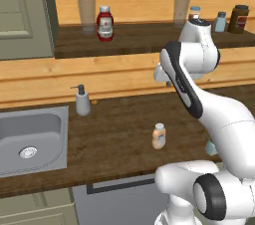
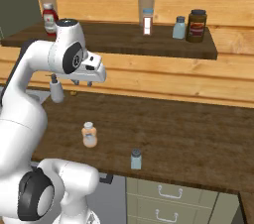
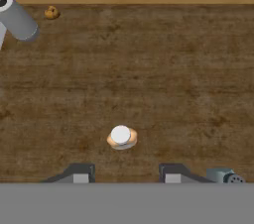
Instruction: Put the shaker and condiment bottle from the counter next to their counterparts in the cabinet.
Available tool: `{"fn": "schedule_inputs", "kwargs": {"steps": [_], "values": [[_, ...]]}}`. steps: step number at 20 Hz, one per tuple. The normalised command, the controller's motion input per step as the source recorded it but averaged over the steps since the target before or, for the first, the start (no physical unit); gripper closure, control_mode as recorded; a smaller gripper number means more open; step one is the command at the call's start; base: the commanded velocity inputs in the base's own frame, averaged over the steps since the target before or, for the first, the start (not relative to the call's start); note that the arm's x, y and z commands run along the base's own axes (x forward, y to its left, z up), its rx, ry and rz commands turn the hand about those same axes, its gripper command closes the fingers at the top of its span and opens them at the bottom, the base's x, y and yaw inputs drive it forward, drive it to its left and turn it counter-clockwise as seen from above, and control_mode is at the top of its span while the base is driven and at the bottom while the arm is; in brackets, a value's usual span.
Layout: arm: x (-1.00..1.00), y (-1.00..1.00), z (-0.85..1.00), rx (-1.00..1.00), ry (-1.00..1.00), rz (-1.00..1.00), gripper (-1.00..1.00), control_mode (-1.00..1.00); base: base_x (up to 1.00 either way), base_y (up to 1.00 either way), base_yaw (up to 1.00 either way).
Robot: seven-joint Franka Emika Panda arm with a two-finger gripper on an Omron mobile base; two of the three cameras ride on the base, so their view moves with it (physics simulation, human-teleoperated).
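Note:
The peach-orange condiment bottle [image 1: 159, 136] [image 2: 90, 135] stands upright on the dark wood counter [image 1: 119, 139] near its front edge. From above in the hand view, its white cap [image 3: 121, 137] lies just beyond my fingertips. The small teal shaker [image 2: 136, 159] [image 3: 225, 176] stands to the bottle's right, half hidden by my arm in the left base view. My gripper [image 2: 82, 84] [image 3: 126, 174] hangs open and empty above the counter. In the cabinet [image 1: 139, 40], the red bottle [image 1: 104, 22] [image 2: 48, 19] stands at the left. The light-blue shaker [image 1: 220, 21] [image 2: 179, 27] stands at the right.
A grey soap dispenser [image 1: 82, 100] [image 3: 17, 20] stands by the steel sink [image 1: 30, 139]. On the shelf are a white-and-red shaker [image 2: 147, 21] and a dark jar [image 2: 196, 26]. A grey-green door [image 1: 22, 15] hangs at the left. A small brown lump [image 3: 51, 12] lies by the wall.

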Motion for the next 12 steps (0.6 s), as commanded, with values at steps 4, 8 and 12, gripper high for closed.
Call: {"fn": "schedule_inputs", "kwargs": {"steps": [4,8,12], "values": [[-0.11,0.00,0.00,-0.01,-0.04,0.00,-1.00,-1.00,0.00,0.00,0.00],[-0.43,0.08,-0.10,-0.06,-0.25,0.00,-1.00,-1.00,0.00,0.00,0.00],[-0.37,0.20,-0.05,0.00,-0.20,-0.08,-1.00,-1.00,0.00,0.00,0.00]]}}
